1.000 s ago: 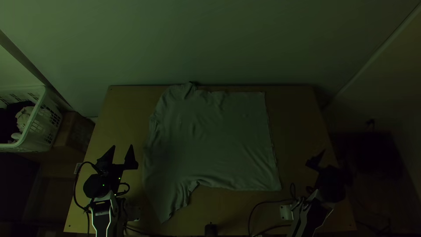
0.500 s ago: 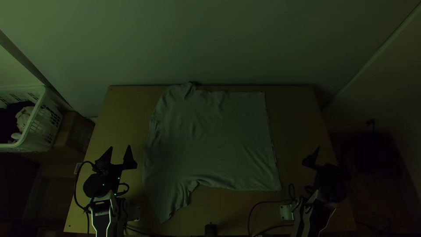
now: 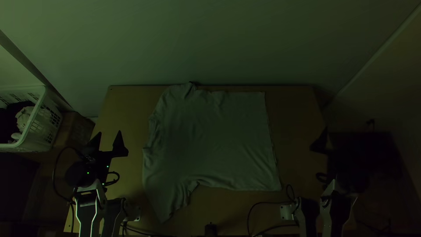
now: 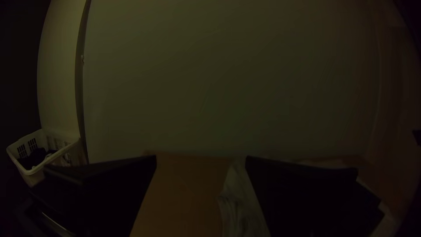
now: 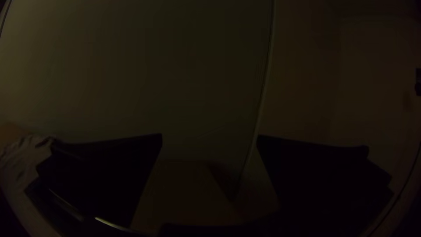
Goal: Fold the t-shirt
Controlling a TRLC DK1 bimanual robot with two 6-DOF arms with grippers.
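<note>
Your t-shirt (image 3: 215, 140) lies spread mid-table (image 3: 294, 114), between the left gripper (image 3: 108, 132) and the right gripper (image 5: 210, 137); both have their fingers apart and hold nothing. To start the fold well, pinch the near sleeve (image 3: 165, 199) right at its edge, lift gently, and lay it inward without dragging the rest.

Basket (image 3: 44, 127): white, perforated; placed beyond the tabletop's (image 3: 296, 114) left side.
Contents: dark bundle (image 3: 7, 123) and pale bundle (image 3: 23, 119) held inside.
Box (image 3: 75, 131): brown, set between basket and tabletop.
Wall (image 3: 210, 39): pale, seen behind the far edge.
</note>
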